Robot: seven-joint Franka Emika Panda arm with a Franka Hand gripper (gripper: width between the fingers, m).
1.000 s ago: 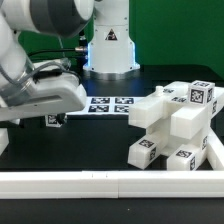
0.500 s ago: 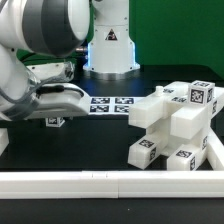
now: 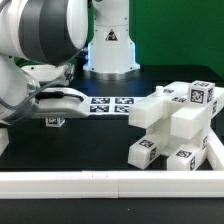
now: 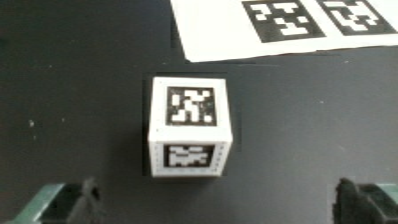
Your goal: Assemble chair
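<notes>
Presently I log: chair pieces, a stacked heap well apart from my tool. Square block, lying on the bench ahead of its spread-apart fingers: likely light, stiff, slick plastic; grip the plain opposite sides.

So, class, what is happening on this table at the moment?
A robot arm's pincer hangs open above a small white tagged block on the black table, beside the marker board. It grips nothing. The other chair pieces sit heaped at the exterior view's right, against the white border rail.
</notes>
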